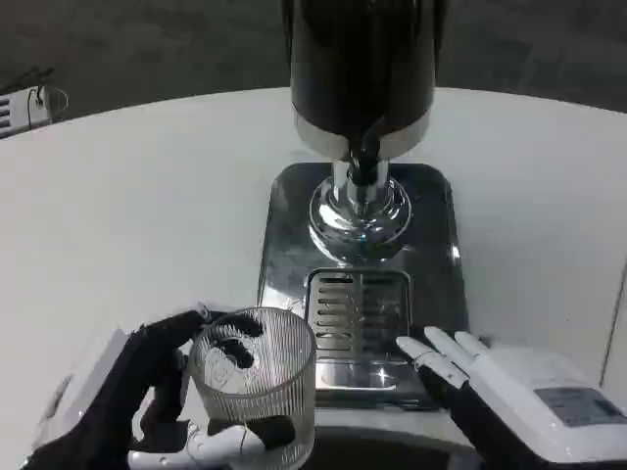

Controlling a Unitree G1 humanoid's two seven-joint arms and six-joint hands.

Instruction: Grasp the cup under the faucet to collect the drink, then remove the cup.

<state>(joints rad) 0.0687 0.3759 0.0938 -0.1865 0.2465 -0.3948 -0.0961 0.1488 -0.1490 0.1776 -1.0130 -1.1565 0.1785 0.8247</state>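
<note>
Head view | left hand fingers wrap ribbed glass cup, lower left | right hand fingers spread, empty | step: carrying cup | next: place under faucet.

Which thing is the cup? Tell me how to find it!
Find the shiny drink dispenser mid-table, then its slotted drip tray. Just left of that, near the front edge, the left hand holds the cup: the only see-through, ribbed glass thing there.

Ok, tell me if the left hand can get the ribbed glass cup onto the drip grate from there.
Probably yes. The left hand already holds the ribbed glass cup just left of the drip grate. The grate itself is bare, though the right hand rests beside its right edge.
</note>
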